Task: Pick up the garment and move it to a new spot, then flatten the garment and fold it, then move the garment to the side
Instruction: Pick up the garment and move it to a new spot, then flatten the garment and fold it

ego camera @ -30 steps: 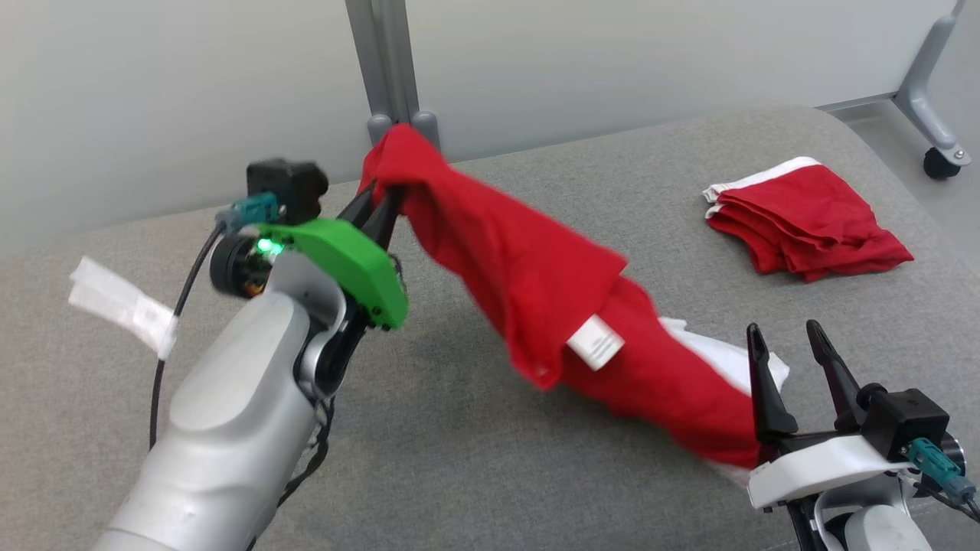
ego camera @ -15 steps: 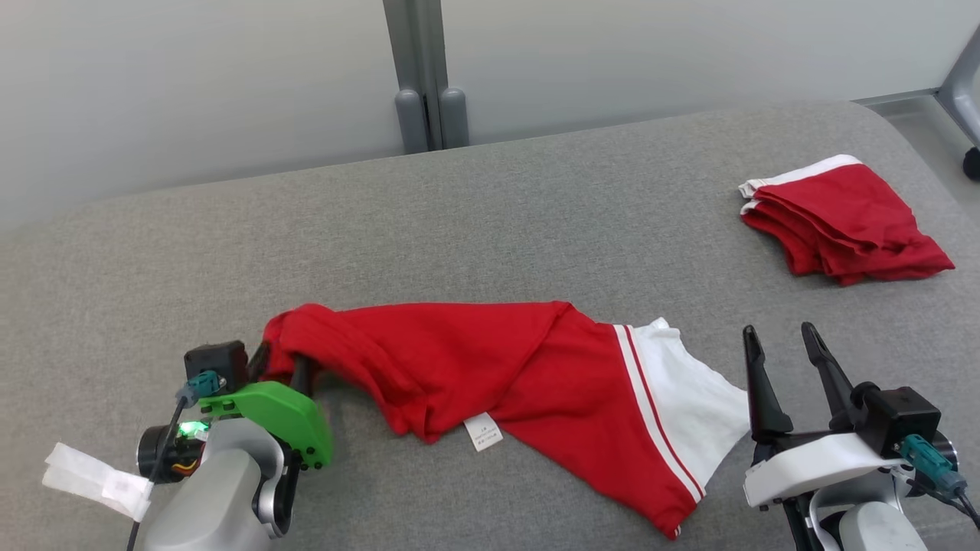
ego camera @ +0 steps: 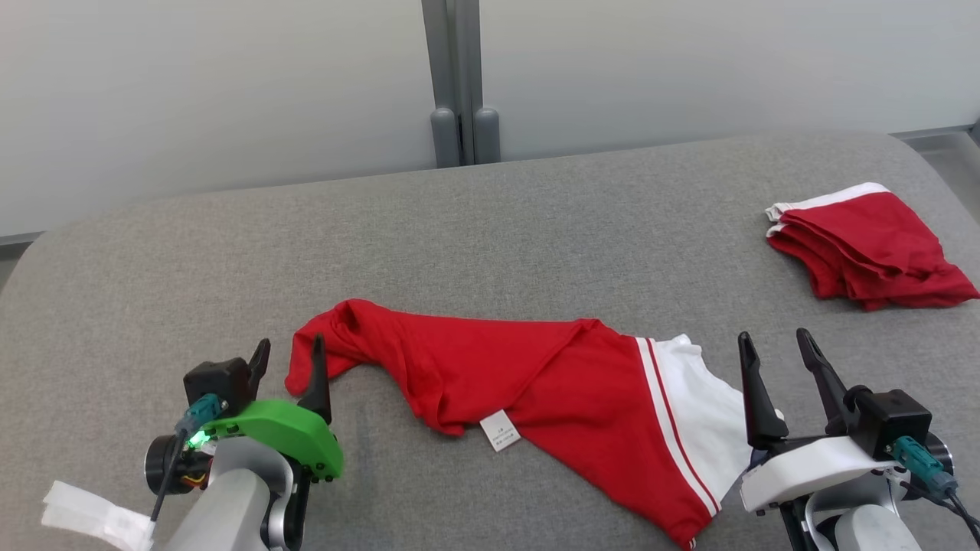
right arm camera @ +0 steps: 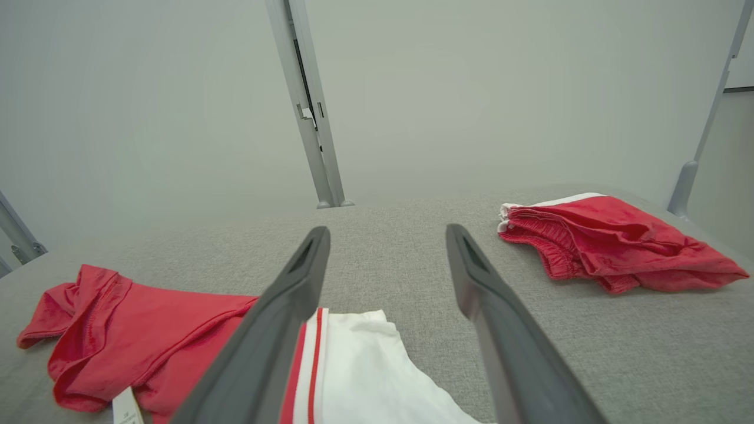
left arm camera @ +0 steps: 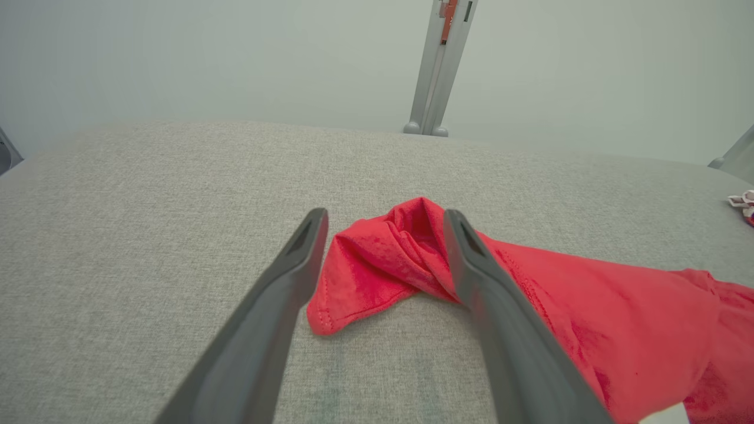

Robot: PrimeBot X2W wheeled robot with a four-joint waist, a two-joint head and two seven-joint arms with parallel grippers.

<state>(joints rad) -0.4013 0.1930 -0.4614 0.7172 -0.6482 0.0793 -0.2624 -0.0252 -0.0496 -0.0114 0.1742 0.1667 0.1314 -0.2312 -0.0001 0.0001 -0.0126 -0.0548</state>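
Opening left fingers (ego camera: 317, 379) | garment (ego camera: 536, 390) released, now on grey cushion (ego camera: 536, 229)

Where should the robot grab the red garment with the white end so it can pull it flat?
Best guess: the bunched red end of the garment, approached low from the robot's left. It humps up in folds off the grey padded surface, just ahead of the open left end effector. The white band lies flat, so it is harder to pinch.
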